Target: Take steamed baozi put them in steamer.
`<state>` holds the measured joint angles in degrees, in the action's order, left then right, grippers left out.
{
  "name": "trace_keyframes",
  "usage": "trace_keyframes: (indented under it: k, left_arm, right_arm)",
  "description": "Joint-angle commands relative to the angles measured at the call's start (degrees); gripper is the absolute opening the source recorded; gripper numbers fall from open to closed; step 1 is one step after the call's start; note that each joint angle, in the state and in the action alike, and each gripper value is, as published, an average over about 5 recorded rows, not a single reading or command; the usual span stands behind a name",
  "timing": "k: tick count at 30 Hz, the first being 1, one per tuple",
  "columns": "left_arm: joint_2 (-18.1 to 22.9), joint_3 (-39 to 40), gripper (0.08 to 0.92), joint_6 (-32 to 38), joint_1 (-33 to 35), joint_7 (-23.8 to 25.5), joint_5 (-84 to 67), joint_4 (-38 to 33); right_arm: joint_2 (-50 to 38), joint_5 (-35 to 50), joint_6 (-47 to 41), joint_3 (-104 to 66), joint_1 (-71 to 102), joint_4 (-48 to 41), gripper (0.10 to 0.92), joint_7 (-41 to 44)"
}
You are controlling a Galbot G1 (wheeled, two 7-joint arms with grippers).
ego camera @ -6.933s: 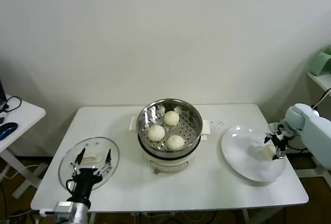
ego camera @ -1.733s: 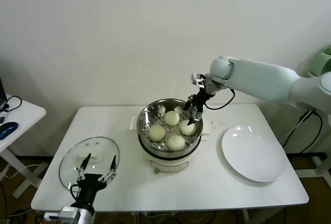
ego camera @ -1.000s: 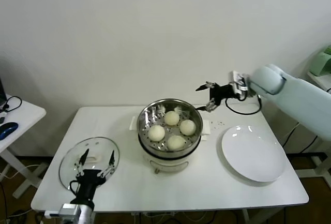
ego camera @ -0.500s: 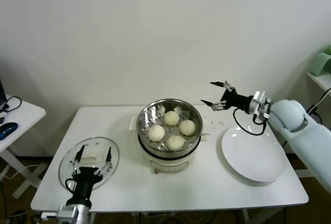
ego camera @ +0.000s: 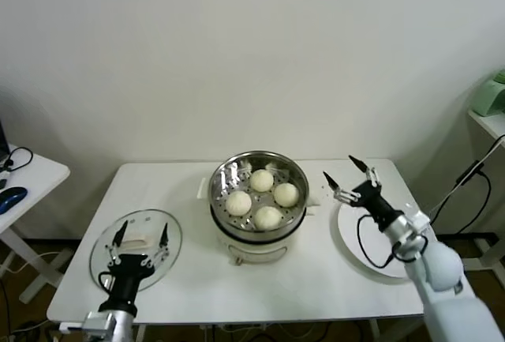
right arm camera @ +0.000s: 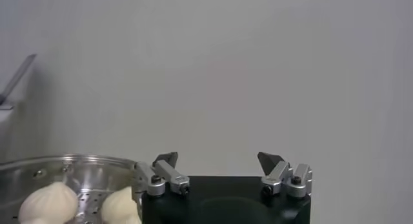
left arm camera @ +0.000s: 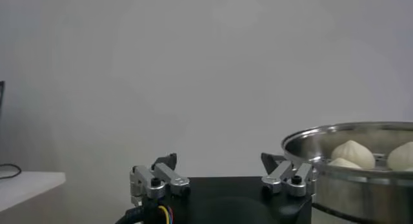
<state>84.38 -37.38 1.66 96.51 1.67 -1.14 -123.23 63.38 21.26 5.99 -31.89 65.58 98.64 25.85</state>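
Your right gripper (ego camera: 348, 176), fingers spread and empty, hangs over the left edge of the white plate (ego camera: 371, 251), just right of the steamer (ego camera: 259, 170). All four steamed baozi (ego camera: 268, 217) sit inside the steamer. Your left gripper (ego camera: 140, 237), also spread, waits above the glass lid (ego camera: 99, 251).

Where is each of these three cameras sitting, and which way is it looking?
Head view: sits high on the robot, looking down at the table; shows the steamer holding four baozi, the plate, the glass lid, and both arms.
Left wrist view: rides the left arm, looking past the open left end effector toward the wall.
Right wrist view: rides the right arm, looking past the open right end effector.
Shared: all three views show the steamer with baozi.
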Motion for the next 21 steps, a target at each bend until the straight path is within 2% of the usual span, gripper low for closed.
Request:
trace_keyframes:
  k: [1, 7, 13, 21]
  left_arm:
    - [-0.6, -0.5, 0.823, 0.0, 0.0, 0.6, -3.4, 0.8]
    - [-0.9, -0.6, 0.823, 0.4, 0.2, 0.8, -5.2, 1.0]
    - [-1.3, -1.2, 0.823, 2.0, 0.2, 3.5, -3.7, 0.6]
    - [-1.1, -0.4, 0.823, 4.0, 0.8, 3.0, -2.1, 1.2]
  right_arm:
    - [18.7, -2.0, 6.0, -12.0, 23.1, 4.5, 0.823, -2.2]
    - [19.6, -0.9, 7.4, -12.4, 25.9, 4.6, 0.823, -2.5]
    - [19.5, -0.7, 8.4, -12.2, 26.7, 5.0, 0.823, -2.6]
    - [19.5, -1.1, 8.3, -12.4, 26.7, 6.7, 0.823, -2.5]
